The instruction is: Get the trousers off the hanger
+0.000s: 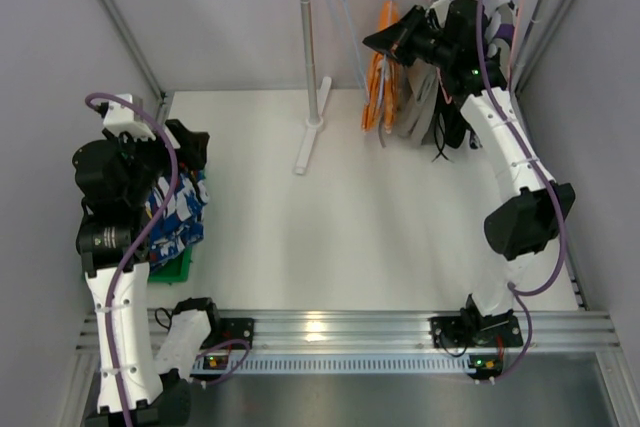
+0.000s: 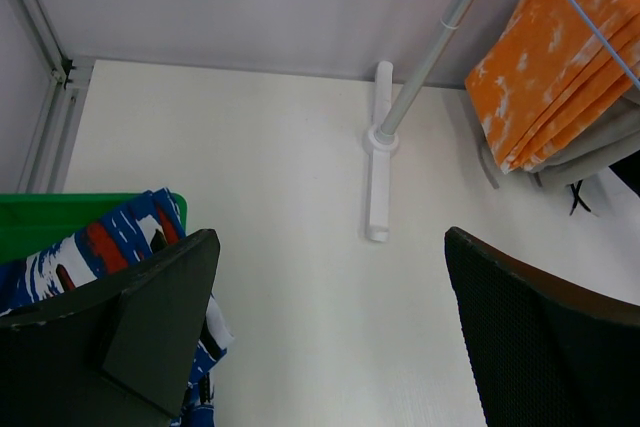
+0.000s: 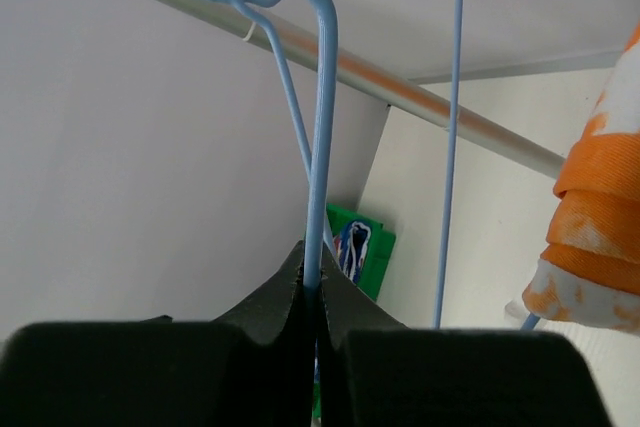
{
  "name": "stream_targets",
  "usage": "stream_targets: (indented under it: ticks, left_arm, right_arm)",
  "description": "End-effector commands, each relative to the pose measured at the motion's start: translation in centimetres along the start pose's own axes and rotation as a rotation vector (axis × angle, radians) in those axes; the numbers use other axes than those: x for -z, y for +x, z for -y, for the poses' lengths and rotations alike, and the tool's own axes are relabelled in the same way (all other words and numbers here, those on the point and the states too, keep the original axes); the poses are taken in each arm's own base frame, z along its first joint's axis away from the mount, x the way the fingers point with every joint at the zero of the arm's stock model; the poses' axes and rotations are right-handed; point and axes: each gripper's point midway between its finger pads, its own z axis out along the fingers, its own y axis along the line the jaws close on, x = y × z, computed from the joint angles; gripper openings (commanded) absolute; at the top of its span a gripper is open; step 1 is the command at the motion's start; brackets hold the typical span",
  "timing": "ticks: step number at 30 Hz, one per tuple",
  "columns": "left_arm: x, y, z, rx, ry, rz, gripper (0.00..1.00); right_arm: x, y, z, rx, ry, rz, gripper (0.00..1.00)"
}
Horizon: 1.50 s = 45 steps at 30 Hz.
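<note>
My right gripper (image 3: 318, 292) is shut on the thin wire of a blue hanger (image 3: 322, 147) that hangs from the rail (image 3: 420, 102). On this hanger hang the orange trousers (image 3: 600, 237). From above, the right gripper (image 1: 385, 42) is up at the rack beside the orange trousers (image 1: 375, 87) and the grey trousers (image 1: 415, 107). The blue patterned trousers (image 1: 178, 217) lie in a green bin (image 1: 170, 269). Over them my left gripper (image 2: 335, 317) stands open and holds nothing.
The rack's white pole (image 1: 309, 47) rises from a foot (image 1: 308, 142) at the back of the table. More thin blue hangers (image 3: 452, 147) dangle from the rail. Grey walls close in left, right and behind.
</note>
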Motion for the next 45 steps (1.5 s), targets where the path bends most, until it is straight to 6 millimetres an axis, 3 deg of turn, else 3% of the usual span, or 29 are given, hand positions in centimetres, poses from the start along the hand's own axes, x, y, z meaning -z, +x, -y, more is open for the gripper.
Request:
stream_targets:
  ticks: [1,5,9,16,24,33,38,40,43,45]
  left_arm:
    - [-0.3,-1.2,0.1,-0.004,0.009,0.055,0.99]
    - [-0.4,-1.3,0.1,-0.007,0.008,0.058,0.99]
    - [-0.5,-1.6,0.1,-0.01,0.008,0.068,0.99]
    - [-0.7,-1.8,0.1,-0.009,0.01,0.078,0.99]
    - [-1.5,-1.9,0.4,0.007,0.039,0.076,0.99]
    - [-1.7,-3.1,2.0,-0.115,0.154,0.134,0.99]
    - [-2.5,-4.7,3.6,-0.186,0.258,0.183,0.99]
    - [-3.0,-4.3,4.3,-0.197,0.312,0.186,0.99]
    - [-3.7,-4.1,5.7,-0.273,0.354,0.25,0.99]
    - [-3.8,-3.9,8.3,-0.359,0.41,0.302,0.99]
  right_arm:
    - [2.6,-1.8,-8.1,0.131,-0.246,0.061,0.0]
    - [4.4,-3.2,-11.0,0.167,-0.351,0.115,0.0]
    - [5.8,-4.6,-12.6,0.192,-0.402,0.156,0.0]
    - [7.6,-7.0,-13.5,0.179,-0.447,0.217,0.0]
    - [10.7,-8.1,-15.8,0.165,-0.514,0.254,0.0]
    - [15.4,-6.2,-18.3,0.147,-0.563,0.248,0.0]
    - [18.1,-4.0,-18.4,0.104,-0.568,0.25,0.0]
    - [18.5,-3.4,-17.8,0.093,-0.549,0.256,0.0]
    - [20.1,-2.4,-18.7,0.132,-0.543,0.268,0.0]
    - [20.7,-1.6,-18.8,0.158,-0.517,0.262,0.0]
